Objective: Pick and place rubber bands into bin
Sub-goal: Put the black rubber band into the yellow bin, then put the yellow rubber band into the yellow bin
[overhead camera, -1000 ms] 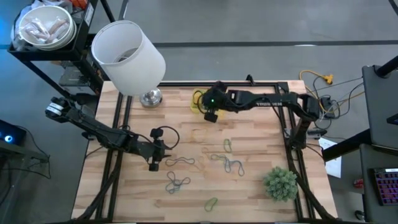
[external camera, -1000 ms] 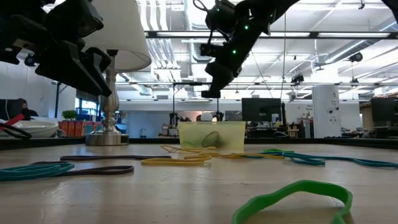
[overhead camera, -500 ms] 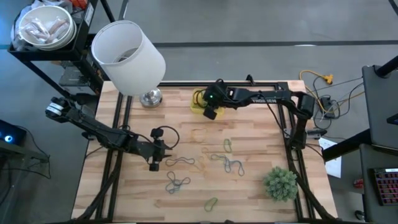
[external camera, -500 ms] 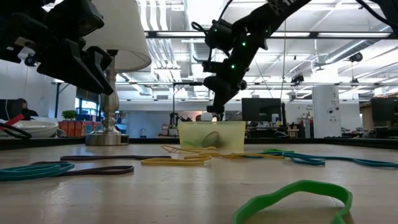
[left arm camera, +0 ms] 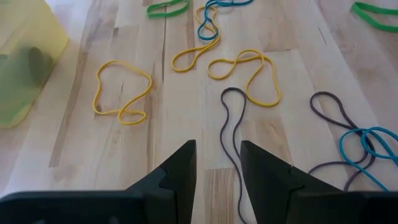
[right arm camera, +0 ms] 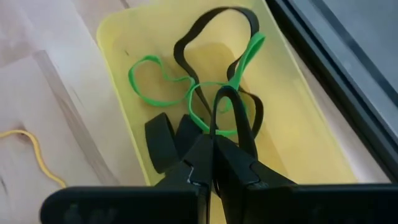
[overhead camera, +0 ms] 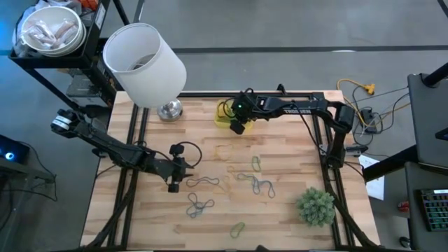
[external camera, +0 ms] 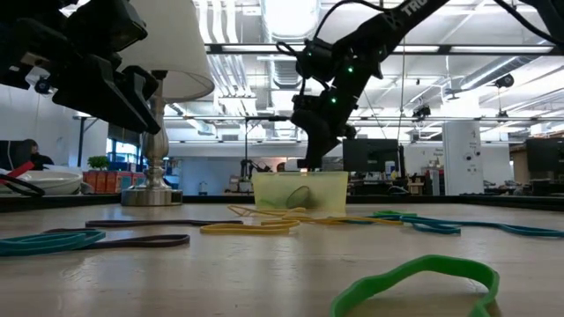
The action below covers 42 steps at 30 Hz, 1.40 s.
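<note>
- The yellow bin sits near the far edge of the wooden table, just right of the lamp base; bare wood lies open to its right and on the near side.
- The right gripper hangs over the bin, fingers pinched shut on a thin black rubber band that dangles as a narrow loop into the tray.
- The bin is translucent, smooth-walled and rectangular with rounded corners; in the low view it shows as a shallow pale-yellow box.
- Inside it lie floppy loops: a bright green band, a second green one, a long black loop and a wider flat black band.
- The left gripper hovers low over the table's near-left part, fingers parted with nothing between them.
- Ahead of it, loose bands lie flat on the plank grain: a yellow crumpled loop, a yellow figure-eight, a long dark purple band whose long axis runs along the fingers' line, and a teal band tangled with another purple one.
- A green band lies near the front edge, and a small green plant stands at the near-right corner.
- The white lampshade overhangs the far-left corner.
</note>
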Each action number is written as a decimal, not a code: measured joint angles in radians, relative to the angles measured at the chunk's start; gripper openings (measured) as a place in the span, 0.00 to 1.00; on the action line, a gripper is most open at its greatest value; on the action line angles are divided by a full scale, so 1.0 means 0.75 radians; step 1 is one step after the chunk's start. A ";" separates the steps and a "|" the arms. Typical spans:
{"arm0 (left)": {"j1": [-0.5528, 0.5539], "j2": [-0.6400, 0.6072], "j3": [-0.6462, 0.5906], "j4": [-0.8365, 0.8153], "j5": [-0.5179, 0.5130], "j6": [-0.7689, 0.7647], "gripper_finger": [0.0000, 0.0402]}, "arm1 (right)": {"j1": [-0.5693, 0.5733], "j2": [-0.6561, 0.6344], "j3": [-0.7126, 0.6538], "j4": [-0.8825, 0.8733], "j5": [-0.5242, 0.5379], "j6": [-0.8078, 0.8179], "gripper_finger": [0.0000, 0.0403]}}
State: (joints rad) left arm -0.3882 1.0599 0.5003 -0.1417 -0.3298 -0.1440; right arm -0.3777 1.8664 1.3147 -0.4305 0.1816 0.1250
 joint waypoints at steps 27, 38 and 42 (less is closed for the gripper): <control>0.000 0.000 -0.001 0.001 0.001 -0.008 0.27 | -0.007 -0.002 -0.014 0.002 -0.014 -0.007 0.29; 0.000 0.132 -0.026 0.015 0.012 -0.079 0.27 | 0.152 -0.121 -0.015 -0.011 -0.185 -0.182 0.31; 0.000 0.225 -0.026 0.056 0.017 -0.081 0.27 | 0.285 -0.191 -0.015 -0.016 -0.185 -0.273 0.29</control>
State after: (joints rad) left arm -0.3878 1.2289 0.4808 -0.0997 -0.3171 -0.2045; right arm -0.1643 1.7228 1.3037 -0.4422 0.0427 -0.0800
